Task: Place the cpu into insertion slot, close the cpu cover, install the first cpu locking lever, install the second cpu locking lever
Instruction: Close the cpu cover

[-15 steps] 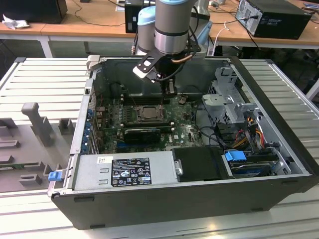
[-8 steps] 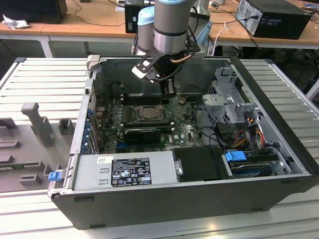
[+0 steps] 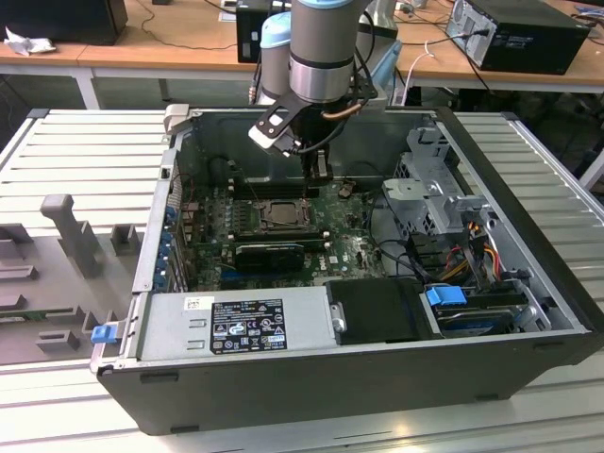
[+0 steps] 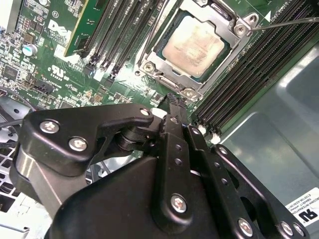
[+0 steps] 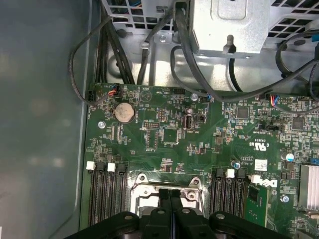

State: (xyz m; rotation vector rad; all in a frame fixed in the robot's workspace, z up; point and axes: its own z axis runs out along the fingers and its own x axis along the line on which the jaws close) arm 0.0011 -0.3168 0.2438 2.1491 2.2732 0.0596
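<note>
**Inspector:** Findings?
**Technician:** Pale silver square cpu (image 4: 195, 44) lay in the black square insertion slot (image 4: 160, 50), under the dark-grey metal cpu cover (image 4: 167, 78). The black gripper (image 4: 173, 99), fingers pressed together and empty, hung just beside.
**Inspector:** Advice?
**Technician:** A square, slow push on the thin wire lever (image 4: 289, 22) seemed best.

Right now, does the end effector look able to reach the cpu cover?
Probably yes: the end effector hangs just beside the cpu cover, which lies flat around the cpu, with nothing between them.
</note>
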